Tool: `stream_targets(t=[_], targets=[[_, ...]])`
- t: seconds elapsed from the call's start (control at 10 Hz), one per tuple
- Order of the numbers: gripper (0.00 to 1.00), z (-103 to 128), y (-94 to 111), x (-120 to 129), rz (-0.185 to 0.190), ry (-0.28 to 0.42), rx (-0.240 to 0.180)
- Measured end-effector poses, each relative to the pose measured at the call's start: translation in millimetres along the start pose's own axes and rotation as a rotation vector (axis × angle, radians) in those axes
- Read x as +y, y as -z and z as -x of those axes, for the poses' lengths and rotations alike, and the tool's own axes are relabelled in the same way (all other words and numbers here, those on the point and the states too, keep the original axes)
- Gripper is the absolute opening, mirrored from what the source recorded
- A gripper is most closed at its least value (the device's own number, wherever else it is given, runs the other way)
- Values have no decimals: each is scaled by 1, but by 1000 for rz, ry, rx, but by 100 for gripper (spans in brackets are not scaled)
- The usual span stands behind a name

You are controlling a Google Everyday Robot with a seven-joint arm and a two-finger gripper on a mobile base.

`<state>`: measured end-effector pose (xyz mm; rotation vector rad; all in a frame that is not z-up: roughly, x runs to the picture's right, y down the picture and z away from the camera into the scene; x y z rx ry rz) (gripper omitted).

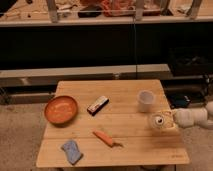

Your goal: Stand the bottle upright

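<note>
**Bottle held in the air near the table edge**

Wooden table point(125, 150) under dim shelving has 1 bottle point(161, 121) above it, held in the air by the right gripper near the right edge, just below the white cup point(145, 100) in view. Its round end with the dark centre faces the camera, so its long axis runs roughly upright, toward the camera above. The gripper point(175, 119) holds the bottle from its right side. A poor tilt could topple the bottle or knock the cup. Well apart lie a carrot point(105, 138), a bowl point(61, 109) and a cloth point(72, 151).
</note>
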<state>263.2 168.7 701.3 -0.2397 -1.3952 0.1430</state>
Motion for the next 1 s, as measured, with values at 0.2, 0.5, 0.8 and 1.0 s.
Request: stream_targets(t=[0.2,0.5,0.8,1.0], targets=[[0,2,-13,5,4,-35,-32],[0,3,-32,12,-3,-74,-93],[0,-6,-40,19,-26,-121,-130],[0,-16,-42,24,-38,-156,-149]])
